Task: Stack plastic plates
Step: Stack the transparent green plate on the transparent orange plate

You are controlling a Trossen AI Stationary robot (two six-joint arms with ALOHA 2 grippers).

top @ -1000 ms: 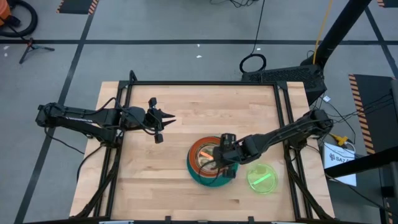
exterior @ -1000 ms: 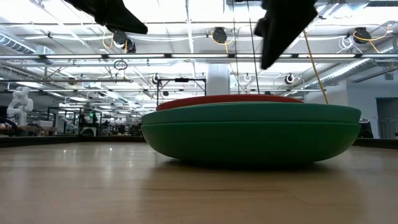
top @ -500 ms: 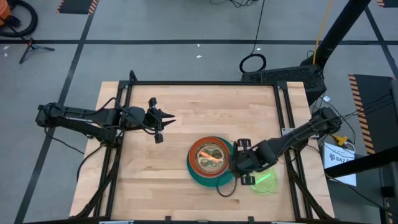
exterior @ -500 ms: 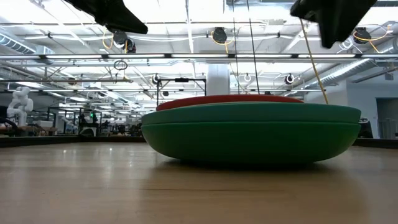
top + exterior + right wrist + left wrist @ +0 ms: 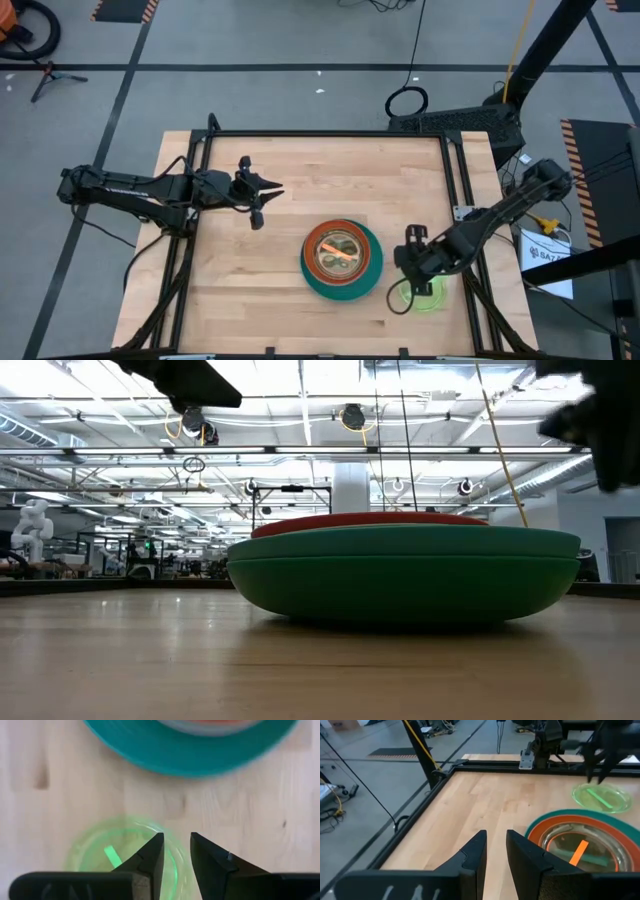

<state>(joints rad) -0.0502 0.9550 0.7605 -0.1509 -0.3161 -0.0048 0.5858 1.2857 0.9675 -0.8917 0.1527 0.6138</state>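
Right end effector [image 5: 408, 283] near-side, pointing down, fingers slightly parted; left end effector [image 5: 274, 192] waiting far-left, fingers slightly parted.

Wood table [image 5: 260, 280] w/ black frame: stack of plates [image 5: 342, 260] near middle, lime plate [image 5: 424, 292] just beside it.

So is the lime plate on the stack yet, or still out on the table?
Out. The lime plate lies flat on the wood beside the stack, apart from it, with the right gripper over it.
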